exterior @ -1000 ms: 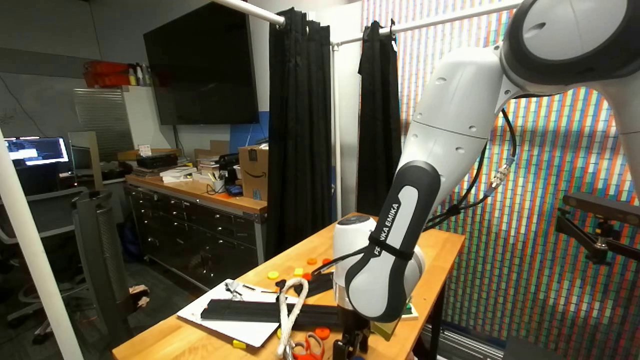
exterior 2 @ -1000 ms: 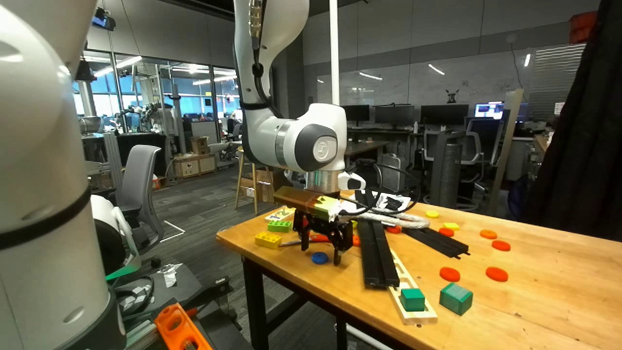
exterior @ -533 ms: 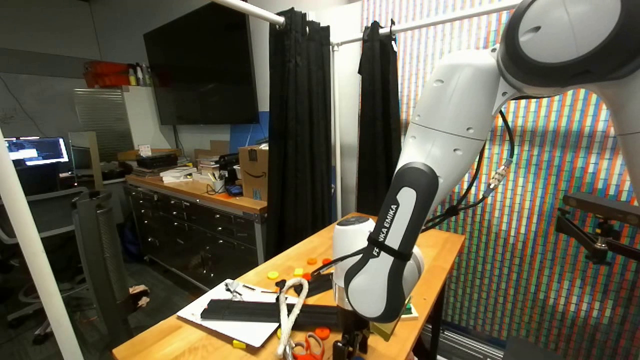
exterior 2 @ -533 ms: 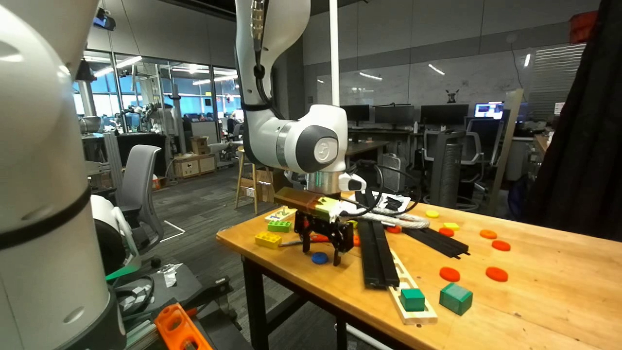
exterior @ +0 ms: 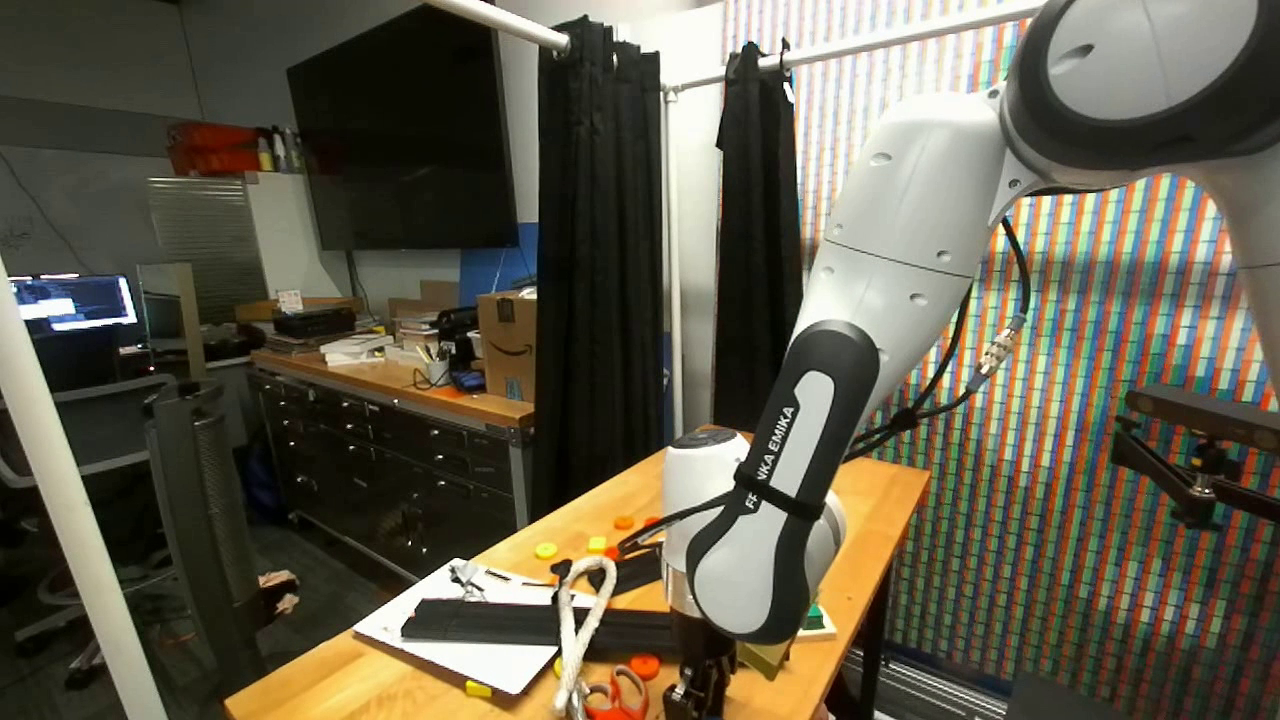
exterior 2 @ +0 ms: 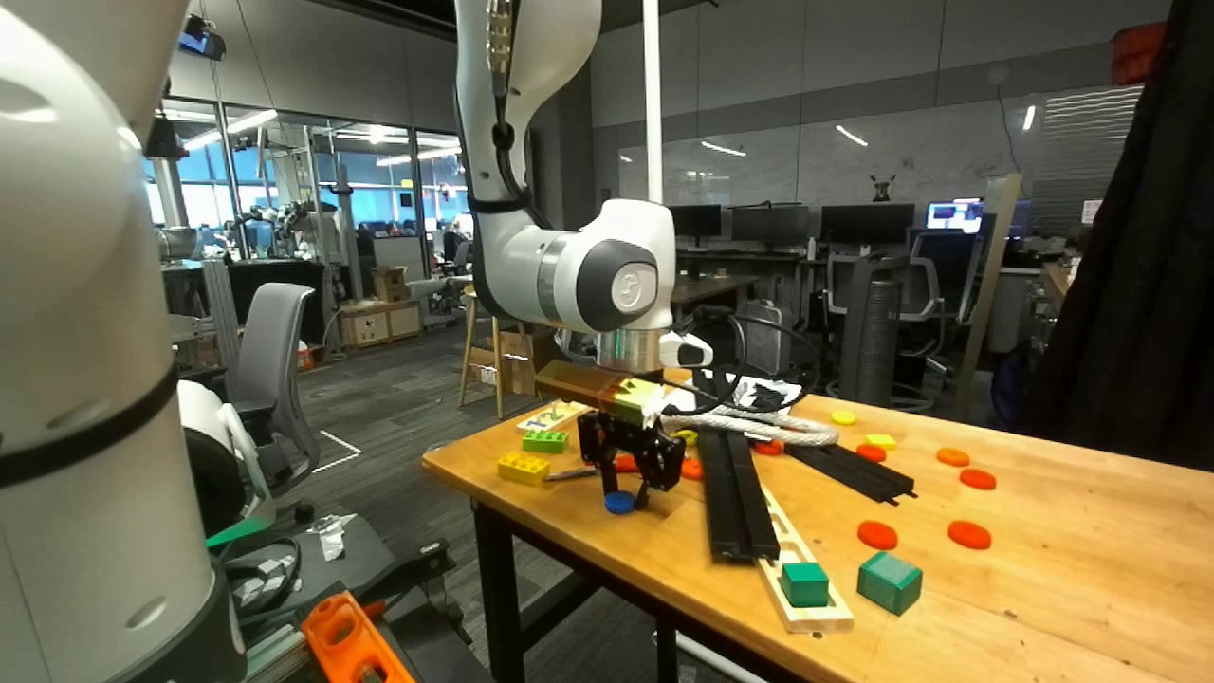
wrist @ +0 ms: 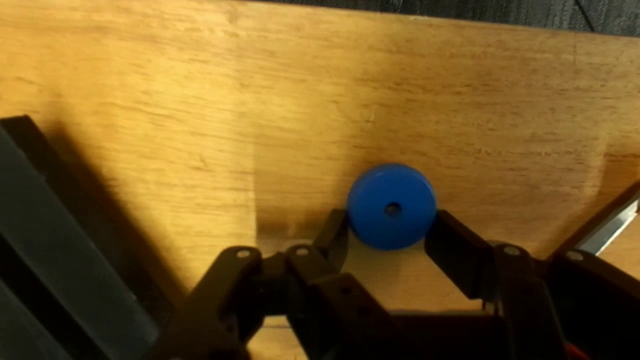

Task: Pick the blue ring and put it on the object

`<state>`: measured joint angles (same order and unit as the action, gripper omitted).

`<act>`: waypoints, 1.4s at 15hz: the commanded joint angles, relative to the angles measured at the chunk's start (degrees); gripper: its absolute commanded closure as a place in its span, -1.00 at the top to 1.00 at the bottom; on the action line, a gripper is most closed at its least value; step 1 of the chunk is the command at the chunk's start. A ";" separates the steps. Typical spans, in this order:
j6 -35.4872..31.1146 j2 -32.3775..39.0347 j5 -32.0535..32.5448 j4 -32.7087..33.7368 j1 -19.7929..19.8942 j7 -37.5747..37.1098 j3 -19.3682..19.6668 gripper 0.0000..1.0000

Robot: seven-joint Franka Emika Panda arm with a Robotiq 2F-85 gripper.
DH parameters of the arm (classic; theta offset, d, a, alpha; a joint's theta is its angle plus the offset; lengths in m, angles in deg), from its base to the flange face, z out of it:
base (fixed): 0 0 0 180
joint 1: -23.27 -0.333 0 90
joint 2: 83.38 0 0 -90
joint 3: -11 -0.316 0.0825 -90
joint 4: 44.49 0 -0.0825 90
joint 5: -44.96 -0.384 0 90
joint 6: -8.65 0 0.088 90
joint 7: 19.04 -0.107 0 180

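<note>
The blue ring (wrist: 390,185) is a thick disc with a small centre hole. In the wrist view both fingertips of my gripper (wrist: 391,217) touch its opposite sides, so the jaws are shut on it. An exterior view has the ring (exterior 2: 619,505) down at the tabletop near the edge, with the gripper (exterior 2: 626,495) directly over it. The gripper (exterior: 695,700) also shows at the bottom of an exterior view, where the ring is hidden. Which thing counts as the object I cannot tell.
Black track pieces (exterior 2: 735,503) lie beside the gripper, near a wooden frame (exterior 2: 820,624) bearing a green block (exterior 2: 804,585). Scissors (exterior: 618,695), a yellow brick (exterior 2: 524,468), a green brick (exterior 2: 545,441) and white rope (exterior 2: 768,427) are close. The table edge (wrist: 420,19) runs nearby.
The fingers were wide apart around the ring; within the last half second they have come together onto its sides. The ring has shifted very slightly.
</note>
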<state>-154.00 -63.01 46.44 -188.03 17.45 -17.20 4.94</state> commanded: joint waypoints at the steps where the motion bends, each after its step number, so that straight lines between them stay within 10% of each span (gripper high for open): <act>1: -1.04 0.95 1.35 0.68 -1.13 -1.21 1.23 -0.49; 13: 4.95 -7.56 16.59 -0.84 -13.20 -20.50 10.13 -0.55; 21: 16.09 -12.73 25.53 3.25 -14.80 -30.90 5.03 -0.55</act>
<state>-142.59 -73.01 69.73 -186.58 2.90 -44.94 12.39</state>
